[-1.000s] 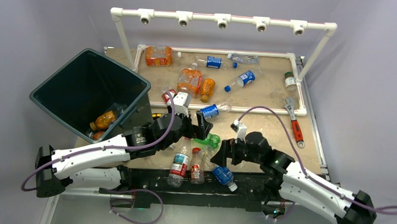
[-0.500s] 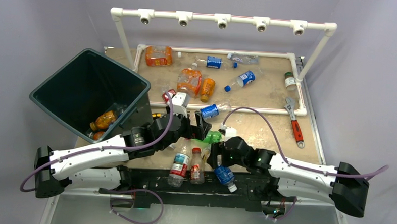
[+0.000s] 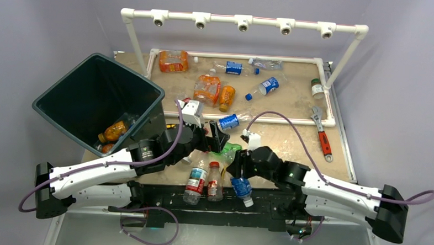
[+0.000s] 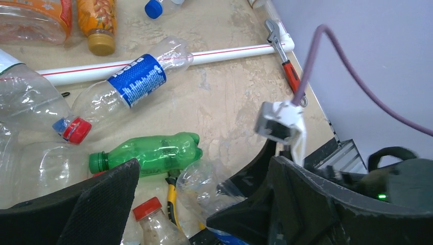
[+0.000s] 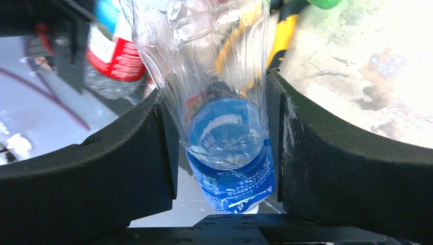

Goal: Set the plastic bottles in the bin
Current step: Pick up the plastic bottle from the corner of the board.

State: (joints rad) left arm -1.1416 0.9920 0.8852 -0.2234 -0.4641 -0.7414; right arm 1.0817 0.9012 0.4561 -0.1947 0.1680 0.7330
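While the left gripper (image 3: 213,139) hung wide open, the right gripper (image 5: 222,127) pinched both sides of the blue-labelled bottle (image 5: 230,178) at the table's (image 3: 291,142) near edge, its length crossing the jaws. The bin (image 3: 89,95) stood well left, past the left arm (image 3: 91,172).

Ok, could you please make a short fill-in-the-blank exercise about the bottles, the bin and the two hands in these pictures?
1. The right hand has a clear bottle with a ____ label between its fingers.
2. The left hand is wide ____ and holds nothing.
3. The green bottle lies on its ____.
4. Inside the bin lies a small bottle of ____ colour.

Missing words: blue; open; side; orange.
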